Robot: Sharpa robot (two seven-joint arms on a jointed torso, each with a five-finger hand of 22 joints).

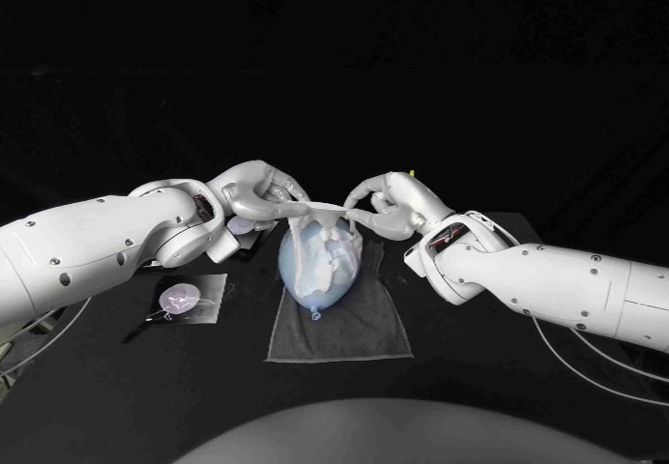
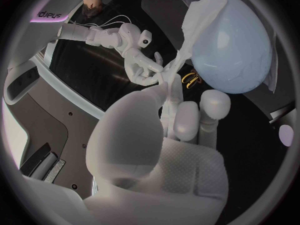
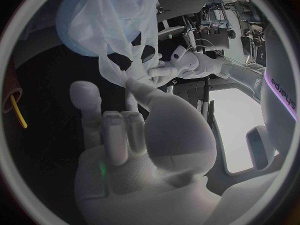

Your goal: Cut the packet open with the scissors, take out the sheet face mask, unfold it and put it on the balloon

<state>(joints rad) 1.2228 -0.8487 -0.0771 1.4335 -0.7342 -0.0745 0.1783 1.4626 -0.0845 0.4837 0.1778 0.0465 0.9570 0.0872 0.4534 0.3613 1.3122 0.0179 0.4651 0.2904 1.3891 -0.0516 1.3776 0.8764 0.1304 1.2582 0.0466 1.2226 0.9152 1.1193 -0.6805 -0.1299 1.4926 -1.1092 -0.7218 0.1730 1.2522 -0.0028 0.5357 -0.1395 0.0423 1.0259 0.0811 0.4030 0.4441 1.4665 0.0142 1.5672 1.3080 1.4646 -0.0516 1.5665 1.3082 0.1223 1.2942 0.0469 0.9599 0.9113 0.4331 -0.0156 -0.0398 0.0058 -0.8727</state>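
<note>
While my left robot hand [image 1: 258, 198] and right robot hand [image 1: 384, 205] pinch the sheet face mask [image 1: 329, 247], it seemingly drapes the balloon [image 1: 299, 277] between them.

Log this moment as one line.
left hand pinches sheet mask | right hand pinches sheet mask | sheet mask partly over balloon | balloon on grey cloth

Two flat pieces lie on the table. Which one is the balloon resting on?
The larger grey cloth in the middle of the table, with the pale blue balloon lying on it. The smaller dark square packet lies apart, on the robot's left.
</note>
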